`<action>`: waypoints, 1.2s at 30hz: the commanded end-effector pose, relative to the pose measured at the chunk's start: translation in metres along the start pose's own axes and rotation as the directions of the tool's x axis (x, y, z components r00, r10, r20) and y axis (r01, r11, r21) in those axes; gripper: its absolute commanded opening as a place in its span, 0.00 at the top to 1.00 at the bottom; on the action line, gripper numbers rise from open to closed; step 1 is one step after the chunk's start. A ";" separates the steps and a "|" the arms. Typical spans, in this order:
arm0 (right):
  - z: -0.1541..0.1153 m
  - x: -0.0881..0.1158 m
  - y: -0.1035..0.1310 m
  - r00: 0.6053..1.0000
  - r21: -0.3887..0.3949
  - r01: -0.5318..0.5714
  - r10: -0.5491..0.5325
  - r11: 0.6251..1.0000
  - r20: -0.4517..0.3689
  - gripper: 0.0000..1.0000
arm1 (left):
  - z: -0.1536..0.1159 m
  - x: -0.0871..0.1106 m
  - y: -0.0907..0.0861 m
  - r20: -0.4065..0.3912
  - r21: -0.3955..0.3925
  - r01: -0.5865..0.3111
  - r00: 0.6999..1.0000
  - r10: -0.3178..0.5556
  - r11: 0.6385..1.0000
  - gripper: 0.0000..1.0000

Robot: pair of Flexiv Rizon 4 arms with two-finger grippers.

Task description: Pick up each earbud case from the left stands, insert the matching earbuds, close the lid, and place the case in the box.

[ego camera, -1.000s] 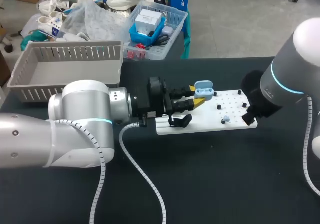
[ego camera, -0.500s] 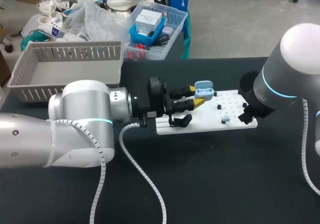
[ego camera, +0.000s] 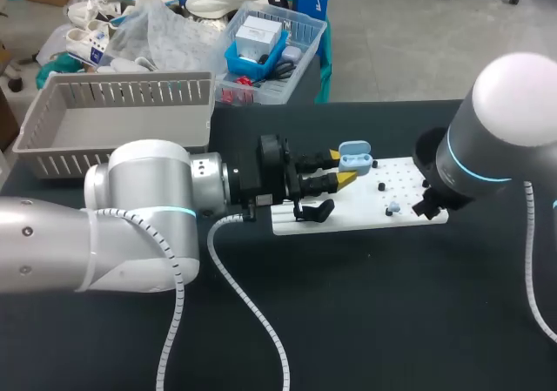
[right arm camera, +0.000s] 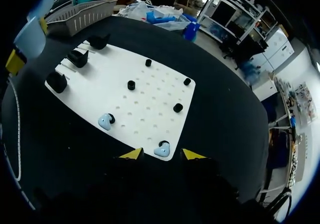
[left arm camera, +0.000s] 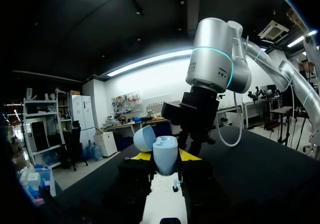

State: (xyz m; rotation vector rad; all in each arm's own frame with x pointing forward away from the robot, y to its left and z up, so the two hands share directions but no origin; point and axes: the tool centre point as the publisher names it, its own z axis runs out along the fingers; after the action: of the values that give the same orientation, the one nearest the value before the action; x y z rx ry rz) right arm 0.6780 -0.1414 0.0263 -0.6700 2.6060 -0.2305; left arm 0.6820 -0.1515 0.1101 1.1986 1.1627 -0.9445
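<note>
One grey box (ego camera: pixel 113 117) far left. White board (right arm camera: pixel 125 102) mid-table. Left gripper (left arm camera: pixel 165 159) clamped on blue earbud case (left arm camera: pixel 165 151), lid open, above board's left end. Right gripper (right arm camera: pixel 162 155) spread, earbud (right arm camera: pixel 161 149) between its fingers at board edge; second earbud (right arm camera: pixel 104 121) near.

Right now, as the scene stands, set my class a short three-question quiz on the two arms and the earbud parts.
1. True or false: the lid of the earbud case held in the left gripper is closed.
2. How many loose earbuds lie on the white board? A one, B two, C four.
3. Short answer: which gripper is open, with one of the earbuds at the board's edge just ahead of its yellow tips?

Key: 1 false, the lid stands open. 2 B. 3 the right gripper.
</note>
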 end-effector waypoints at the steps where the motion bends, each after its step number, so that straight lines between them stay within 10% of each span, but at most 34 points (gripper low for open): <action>1: -0.001 0.007 0.001 1.000 0.027 -0.012 0.011 1.000 0.024 0.55 | 0.000 0.000 0.000 0.002 -0.005 -0.001 1.000 0.001 1.000 1.00; 36: 0.012 -0.002 0.002 1.000 -0.001 -0.008 0.008 1.000 0.017 0.69 | 0.000 0.000 0.000 0.002 -0.005 -0.001 1.000 0.001 1.000 1.00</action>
State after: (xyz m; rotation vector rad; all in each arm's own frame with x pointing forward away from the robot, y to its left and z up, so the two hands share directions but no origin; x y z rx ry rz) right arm 0.6823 -0.1413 0.0171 -0.6616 2.5932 -0.2163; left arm 0.6820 -0.1516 0.1101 1.1982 1.1627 -0.9443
